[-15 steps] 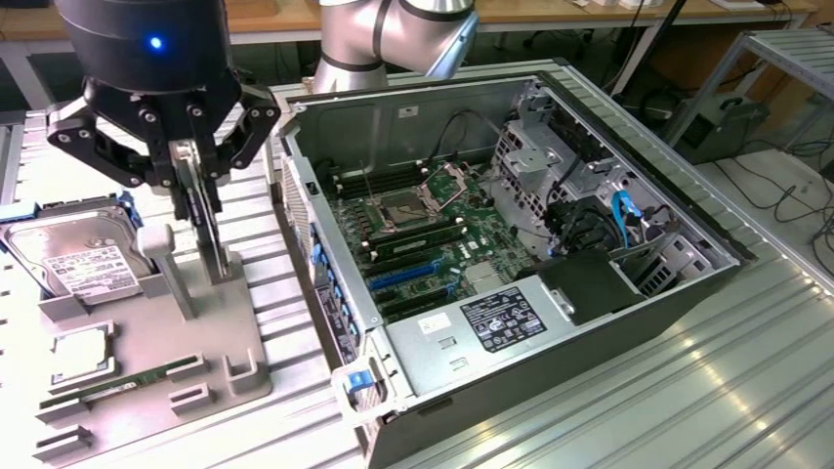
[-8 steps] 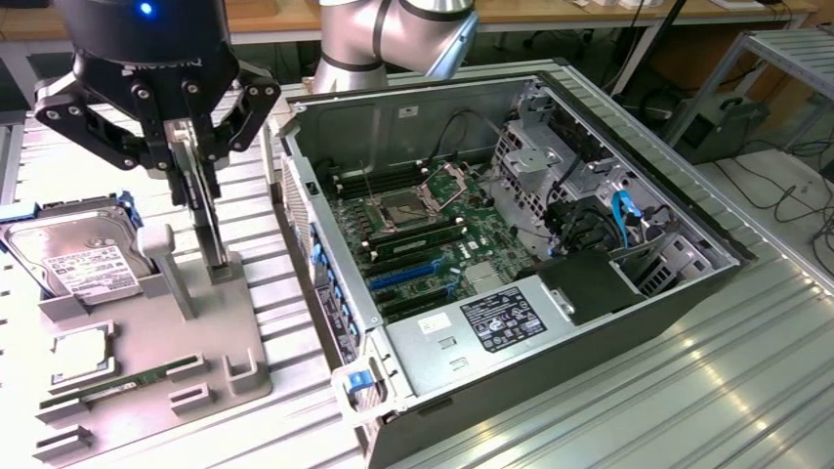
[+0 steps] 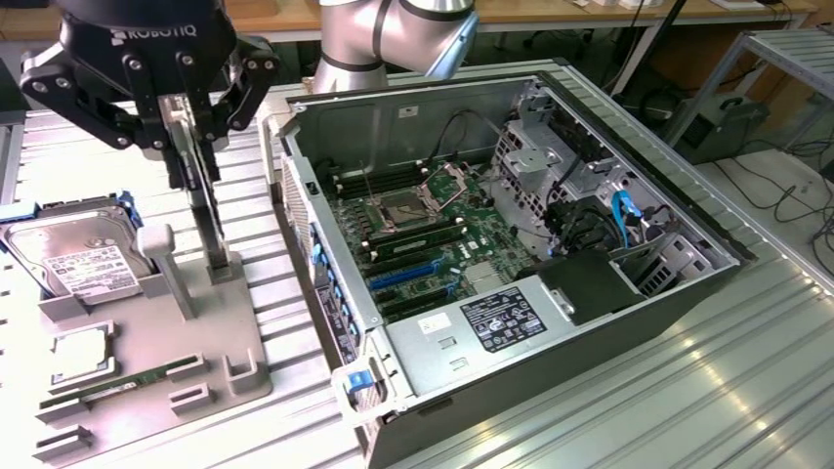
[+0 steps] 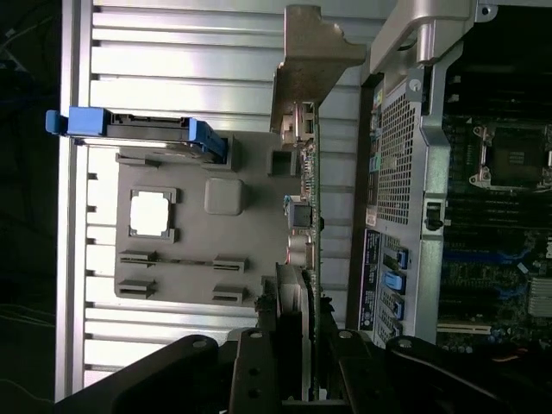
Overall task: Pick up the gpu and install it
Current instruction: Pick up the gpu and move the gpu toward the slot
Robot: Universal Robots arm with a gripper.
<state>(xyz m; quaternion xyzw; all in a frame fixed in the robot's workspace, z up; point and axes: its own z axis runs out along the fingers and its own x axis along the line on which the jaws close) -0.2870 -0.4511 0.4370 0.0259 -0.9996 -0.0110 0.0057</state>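
Gpu, a thin flat dark green circuit card (image 3: 206,210) with a silvery metal bracket strip, stands upright and edge-on at the exterior view's left. Its lower end is among the posts of a grey moulded plastic tray (image 3: 195,352); whether it rests in a slot or hangs just clear cannot be told. Nearest on that tray lies a long narrow green memory stick (image 3: 124,383), then a square silver processor chip (image 3: 81,347), then a silver hard drive with a white label (image 3: 81,262). Above, the black gripper (image 3: 193,137) is clamped on the gpu's upper edge. To the right lies an open dark computer case (image 3: 587,391), its green motherboard (image 3: 431,225) exposed. Farthest stands the silver arm (image 3: 391,39).
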